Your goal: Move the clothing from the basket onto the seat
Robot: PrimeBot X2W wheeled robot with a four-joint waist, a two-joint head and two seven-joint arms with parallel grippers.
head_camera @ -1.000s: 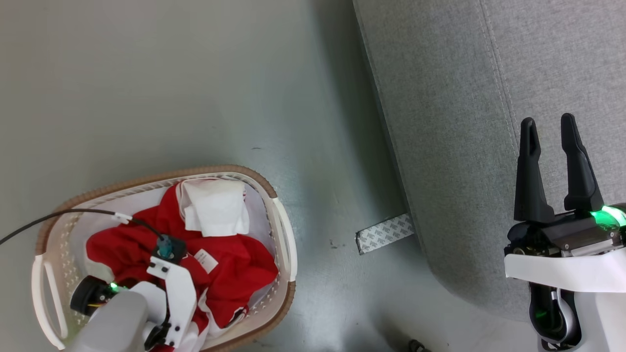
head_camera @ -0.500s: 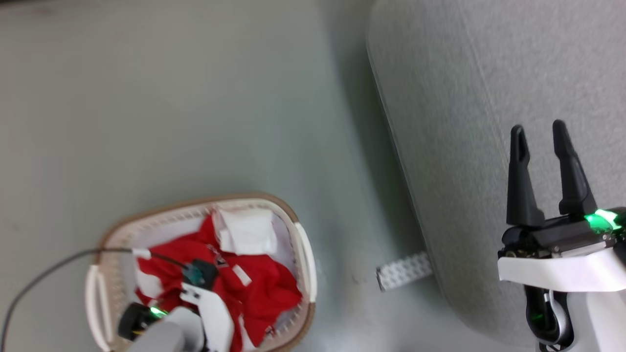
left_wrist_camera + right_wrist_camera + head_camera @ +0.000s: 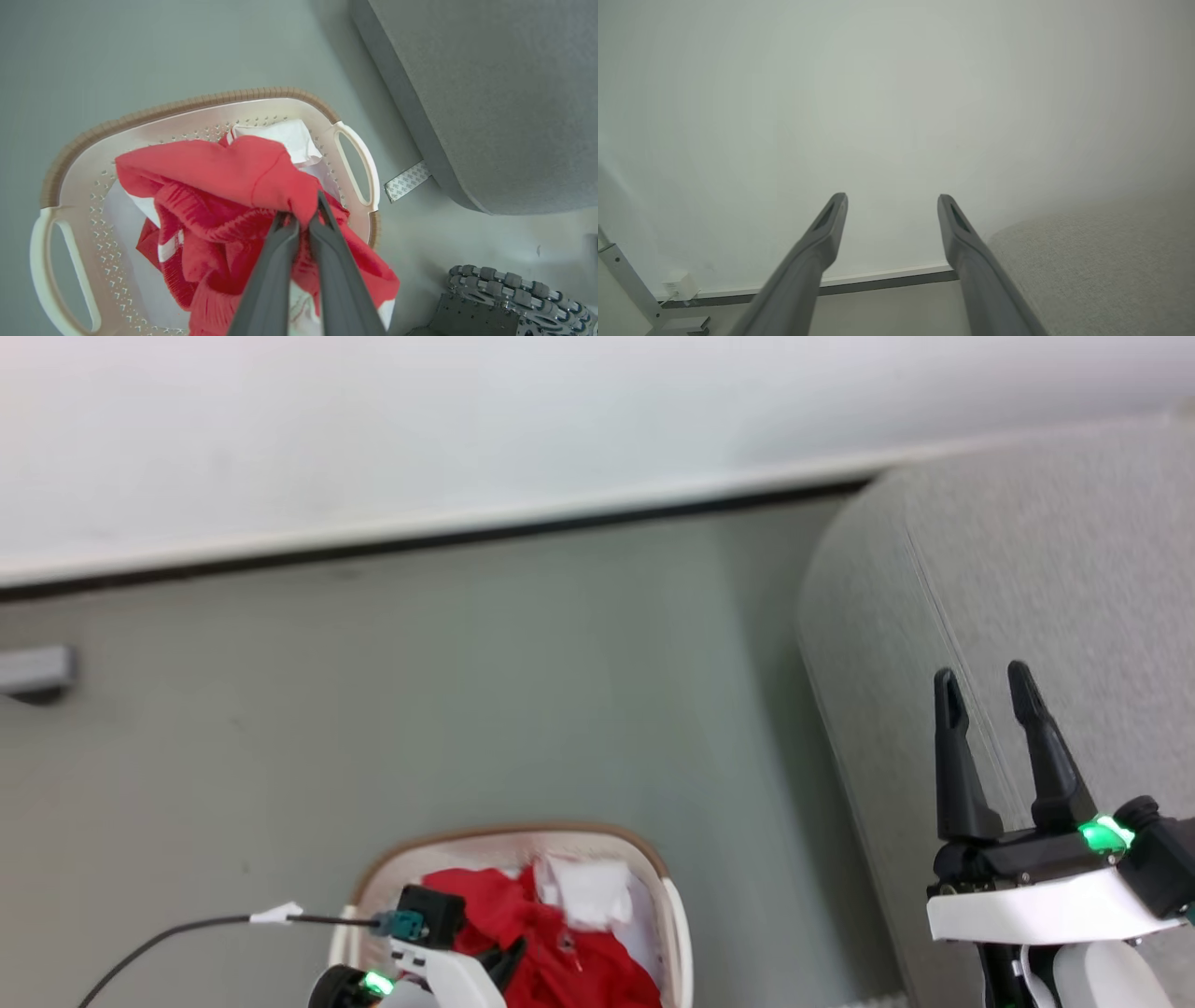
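The clothing (image 3: 219, 163) is soft red cloth, ribbed in places, with a smooth white piece (image 3: 289, 140). The basket (image 3: 84, 177) is smooth, faintly glossy plastic, its brown rim (image 3: 205, 99) ridged like wicker. The seat (image 3: 490, 93) is matt, coarse woven fabric. The floor (image 3: 140, 46) is smooth with a dull sheen.

White wall (image 3: 467, 420), dark skirting strip (image 3: 523, 529), grey-green floor (image 3: 467, 709)

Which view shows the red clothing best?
Left wrist view: the red clothing is close and sharp, pinched between the fingers of the left gripper. The head view shows it small and blurred; the right wrist view faces the wall.
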